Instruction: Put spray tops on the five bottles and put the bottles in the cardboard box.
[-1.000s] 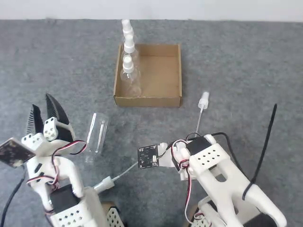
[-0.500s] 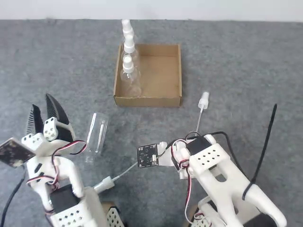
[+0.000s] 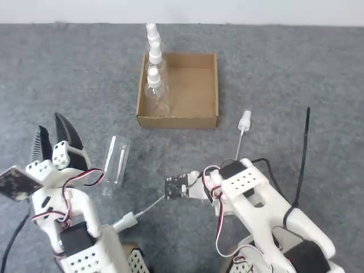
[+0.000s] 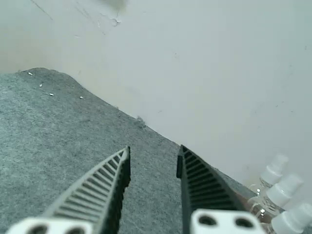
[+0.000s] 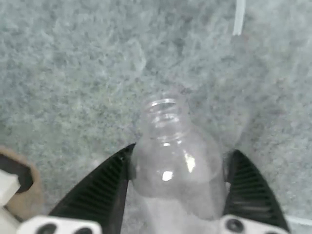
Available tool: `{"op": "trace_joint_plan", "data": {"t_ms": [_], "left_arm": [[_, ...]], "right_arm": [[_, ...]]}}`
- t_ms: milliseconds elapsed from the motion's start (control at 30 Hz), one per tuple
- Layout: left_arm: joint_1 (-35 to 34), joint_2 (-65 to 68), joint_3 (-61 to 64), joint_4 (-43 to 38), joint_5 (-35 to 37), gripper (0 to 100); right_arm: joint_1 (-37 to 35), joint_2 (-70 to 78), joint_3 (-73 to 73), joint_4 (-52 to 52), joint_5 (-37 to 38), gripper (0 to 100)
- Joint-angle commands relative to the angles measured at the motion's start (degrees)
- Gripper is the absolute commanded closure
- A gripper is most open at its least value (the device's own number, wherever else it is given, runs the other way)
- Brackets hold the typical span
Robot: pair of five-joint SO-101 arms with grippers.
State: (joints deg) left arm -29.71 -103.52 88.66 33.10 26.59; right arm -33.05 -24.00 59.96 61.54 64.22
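My right gripper [image 5: 181,152] is closing on a clear, uncapped bottle [image 5: 175,165], its open neck pointing away over the carpet. In the high view the right arm [image 3: 245,183] covers that bottle. My left gripper [image 3: 54,138] is open and empty, raised at the near left, its fingers [image 4: 109,185] apart. A second bare bottle [image 3: 116,158] lies on the carpet beside it. One spray top [image 3: 132,217] lies near the left arm's base, another spray top [image 3: 244,120] lies right of the cardboard box [image 3: 193,120]. Three capped bottles [image 3: 157,91] stand in a row along the box's left side.
Grey carpet covers the table, with a pale wall at the far edge. A black cable [image 3: 302,153] rises from the right arm. The box's right half is bare cardboard. The capped bottles' white tops [image 4: 280,187] show past my left gripper.
The right arm has shifted a little toward the left and its black cable has swung left with it. The left arm, the lying bottle and both spray tops have stayed put.
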Motion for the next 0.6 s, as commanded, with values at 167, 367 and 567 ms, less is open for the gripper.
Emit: {"op": "trace_joint_plan", "data": {"t_ms": [167, 367, 567], "left_arm": [[-0.1, -0.8, -1.8, -1.4, 0.2, 85], [-0.1, -0.8, -1.8, -1.4, 0.2, 85], [0.0, -0.8, -1.8, -1.4, 0.3, 85]], "right_arm": [[3.1, 0.0, -14.7, 11.8, -5.2, 83.8], [2.6, 0.0, -20.4, 14.4, -14.7, 83.9], [2.6, 0.0, -25.9, 14.4, -28.7, 84.6]]}}
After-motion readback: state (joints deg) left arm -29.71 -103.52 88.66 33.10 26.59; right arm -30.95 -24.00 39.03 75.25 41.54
